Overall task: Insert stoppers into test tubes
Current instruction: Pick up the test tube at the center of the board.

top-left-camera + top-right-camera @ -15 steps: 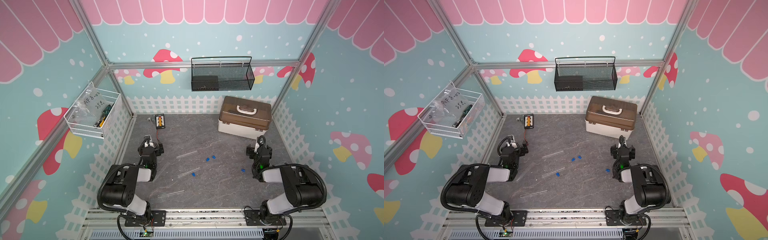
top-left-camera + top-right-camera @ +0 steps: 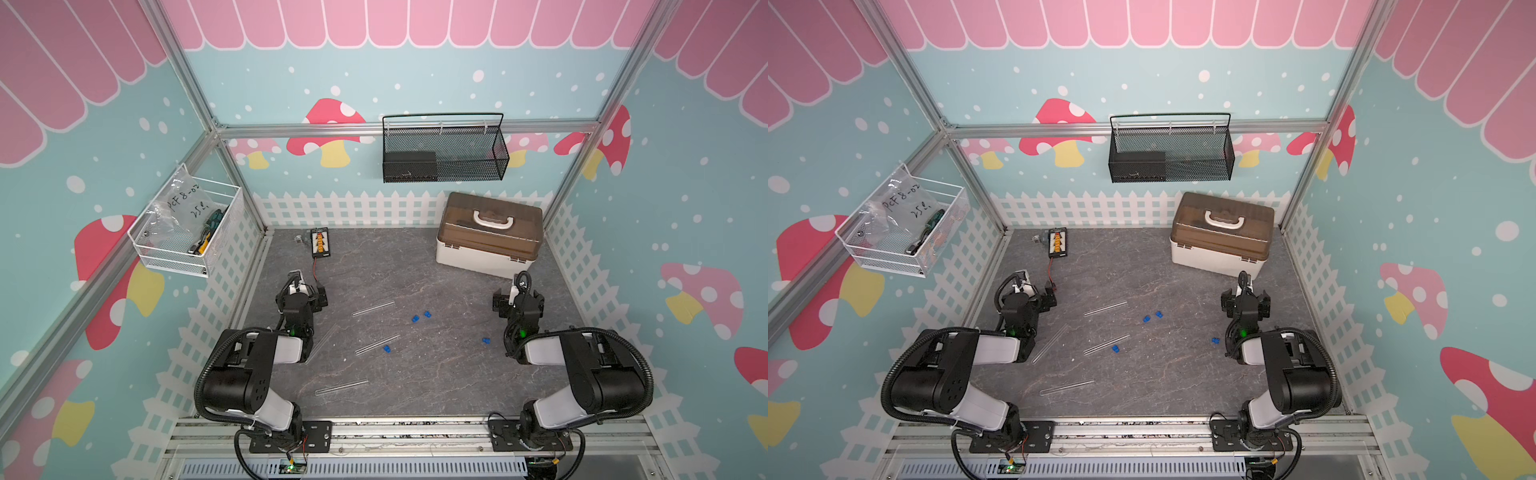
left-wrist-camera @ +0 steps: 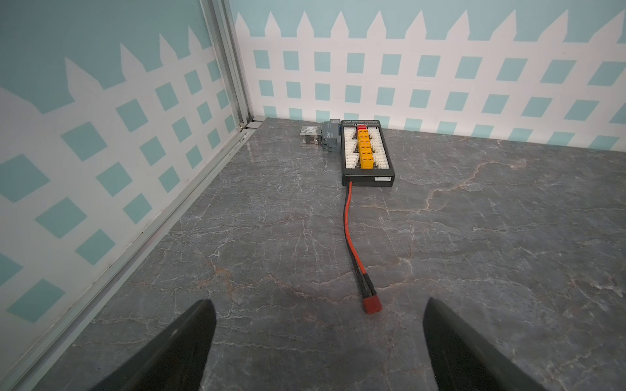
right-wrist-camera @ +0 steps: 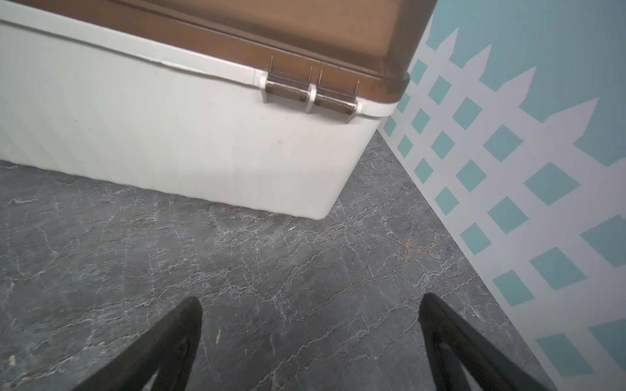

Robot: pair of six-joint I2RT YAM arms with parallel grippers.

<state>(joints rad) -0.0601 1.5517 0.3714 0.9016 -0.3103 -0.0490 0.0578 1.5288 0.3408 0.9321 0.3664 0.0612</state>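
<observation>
Left claw (image 3: 317, 300), right claw (image 4: 311, 296) spread; four test tubes (image 2: 373, 308) (image 2: 377, 344) (image 2: 341, 387) (image 2: 322, 341), four stoppers (image 2: 414, 318) (image 2: 427, 314) (image 2: 386, 349) (image 2: 485, 340).

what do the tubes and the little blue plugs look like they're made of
Test tubes: clear, colourless, glossy, so glass or hard plastic; the grey table shows through them, with thin bright edge lines. Stoppers: opaque, bright blue, likely moulded plastic or rubber; too small to judge the finish.
</observation>
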